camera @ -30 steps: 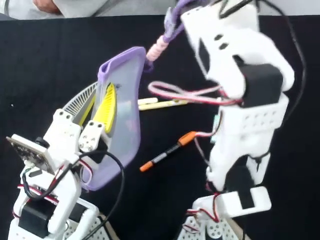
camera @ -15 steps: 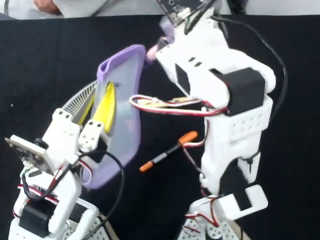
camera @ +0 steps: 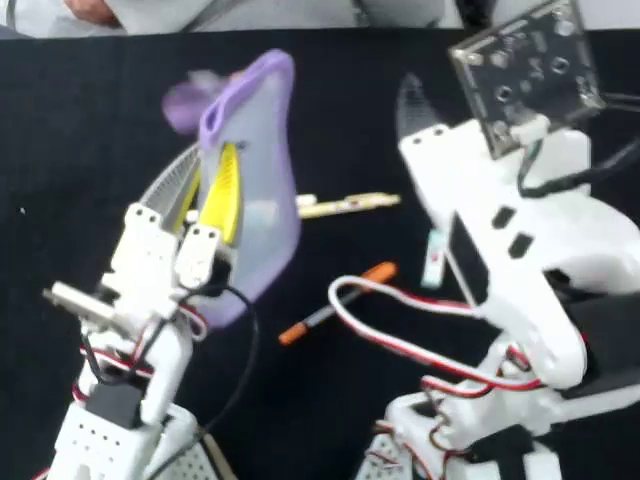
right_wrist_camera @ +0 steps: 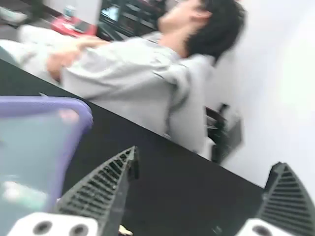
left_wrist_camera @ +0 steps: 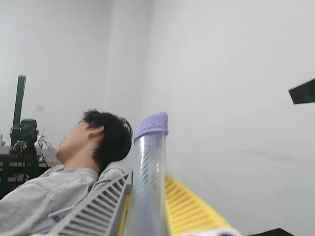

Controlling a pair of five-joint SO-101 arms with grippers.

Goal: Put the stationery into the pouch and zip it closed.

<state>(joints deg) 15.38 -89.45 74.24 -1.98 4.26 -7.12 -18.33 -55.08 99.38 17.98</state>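
high: down over table [camera: 90, 120] | left wrist: close along pouch [left_wrist_camera: 147, 177], upward | right wrist: low across table | shared: pouch, probably

Soft, even light is falling from overhead onto the black table [camera: 90, 130], which is swallowing it and reading evenly dark. The white right arm [camera: 560, 260] is glaring, nearly washing out. The pouch [camera: 262, 180] is smearing with motion blur at its top. In the left wrist view a pale wall [left_wrist_camera: 226, 73] is shining flat and bright. The right claw [right_wrist_camera: 206, 158] is looking soft beside the lens.

Pen [camera: 335, 303] on table [camera: 80, 120], rt of pouch [camera: 262, 200]
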